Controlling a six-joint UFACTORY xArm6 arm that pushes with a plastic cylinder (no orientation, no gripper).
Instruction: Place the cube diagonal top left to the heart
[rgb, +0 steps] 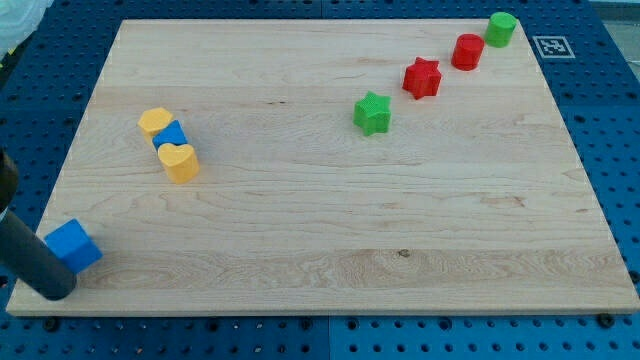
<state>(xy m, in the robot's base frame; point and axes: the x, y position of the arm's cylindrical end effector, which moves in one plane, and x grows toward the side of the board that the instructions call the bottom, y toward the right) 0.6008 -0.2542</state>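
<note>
A blue cube (73, 246) sits near the board's bottom left corner. My tip (56, 291) is at the cube's lower left, touching it or nearly so; the dark rod rises from there toward the view's left edge. A yellow heart (180, 162) lies in the left part of the board, well above and to the right of the cube. A small blue block (172, 135) touches the heart's upper left, and a yellow rounded block (154, 122) touches that one at its upper left.
A green star (372, 113), a red star (422, 77), a red cylinder (467, 51) and a green cylinder (501, 29) form a diagonal line toward the top right corner. The wooden board (330, 230) ends just below my tip.
</note>
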